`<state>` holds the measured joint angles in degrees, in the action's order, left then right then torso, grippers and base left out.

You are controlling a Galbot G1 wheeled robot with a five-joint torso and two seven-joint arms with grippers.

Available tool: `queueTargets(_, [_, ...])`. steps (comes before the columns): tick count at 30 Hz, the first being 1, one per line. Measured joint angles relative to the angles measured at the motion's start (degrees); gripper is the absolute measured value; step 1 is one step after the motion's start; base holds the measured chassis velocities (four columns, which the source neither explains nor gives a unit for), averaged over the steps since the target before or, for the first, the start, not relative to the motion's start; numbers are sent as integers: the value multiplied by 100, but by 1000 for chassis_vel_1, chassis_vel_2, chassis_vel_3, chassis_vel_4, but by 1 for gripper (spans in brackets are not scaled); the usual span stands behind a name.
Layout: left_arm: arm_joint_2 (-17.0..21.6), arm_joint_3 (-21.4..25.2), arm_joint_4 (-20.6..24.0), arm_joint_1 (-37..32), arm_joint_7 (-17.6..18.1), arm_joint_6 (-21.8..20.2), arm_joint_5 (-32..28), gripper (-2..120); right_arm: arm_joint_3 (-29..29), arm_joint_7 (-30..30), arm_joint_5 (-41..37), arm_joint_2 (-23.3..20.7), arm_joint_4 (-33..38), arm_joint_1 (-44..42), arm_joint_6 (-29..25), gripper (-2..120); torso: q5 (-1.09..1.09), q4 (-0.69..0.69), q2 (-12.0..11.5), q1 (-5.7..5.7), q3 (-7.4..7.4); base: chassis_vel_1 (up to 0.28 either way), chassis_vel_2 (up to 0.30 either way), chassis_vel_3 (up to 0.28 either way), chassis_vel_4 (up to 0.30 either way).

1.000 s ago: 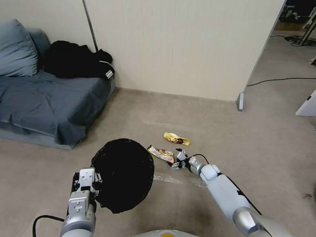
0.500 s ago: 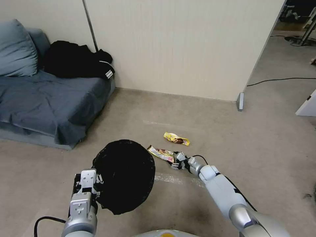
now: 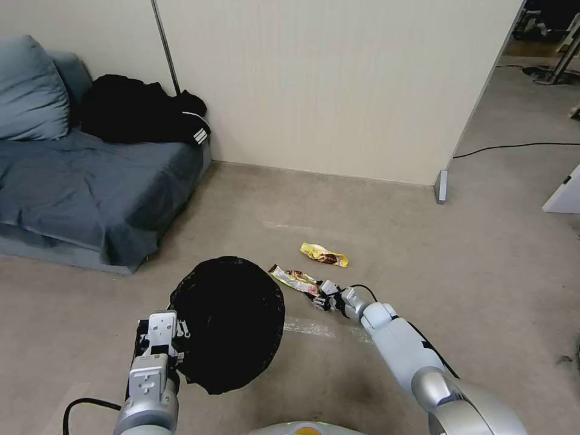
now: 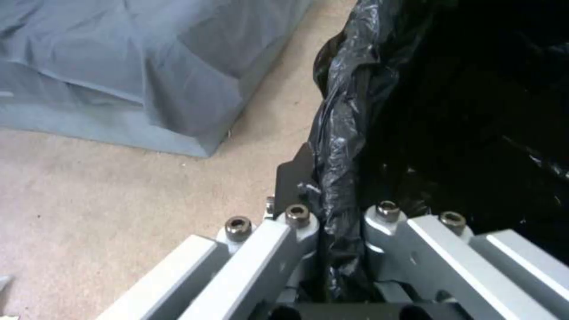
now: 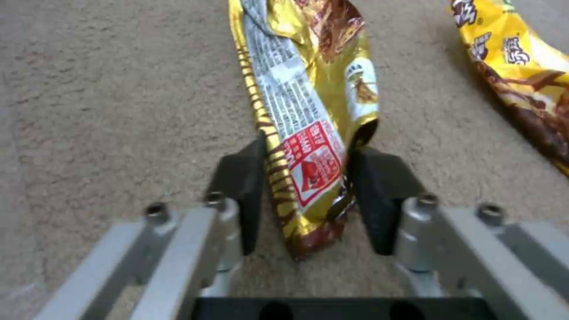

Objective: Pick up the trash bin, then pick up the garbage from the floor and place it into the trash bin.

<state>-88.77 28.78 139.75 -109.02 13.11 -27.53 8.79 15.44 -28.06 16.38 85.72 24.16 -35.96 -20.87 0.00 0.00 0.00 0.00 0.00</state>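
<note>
The trash bin, lined with a black bag, is held off the floor and tilted so I look into its dark mouth. My left gripper is shut on its left rim; the left wrist view shows the fingers pinching the bag-covered rim. Two pieces of garbage lie on the carpet. My right gripper is down at the gold and red wrapper. In the right wrist view its pads are closing on both sides of that wrapper's end. A yellow wrapper lies just beyond.
A grey sofa with a black garment stands at the left. A beige partition wall runs behind the litter. A black cable crosses the floor at the right, near a white furniture corner.
My right gripper came down onto the gold and red wrapper and its fingers partly closed from a wide spread. The wrapper shifted slightly. The left arm and bin stayed nearly still.
</note>
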Motion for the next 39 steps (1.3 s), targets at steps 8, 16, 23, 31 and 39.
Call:
queueTargets(8, [-2,-34,-46,32,2,21,14,1,38,-1,2,-45,44,-39,1,3,0,0,0,-1,0,0,0,0,0])
queueTargets(16, [-2,-33,-53,41,2,30,22,1,42,11,1,-58,68,-31,0,0,0,0,0,-1,0,0,0,0,0])
queueTargets(23, [1,-26,-56,41,0,35,26,1,35,107,-11,-51,110,-26,-23,0,0,0,0,-1,0,0,0,0,0])
queueTargets(31, [42,5,-128,111,-8,39,-9,1,-90,377,-497,-170,1052,-468,-313,0,0,0,0,-1,0,0,0,0,0])
queueTargets(39, [153,94,-167,162,-9,13,-178,1,-32,384,-1395,-584,3243,-1515,-536,0,3,1,0,-1,0,0,0,0,0])
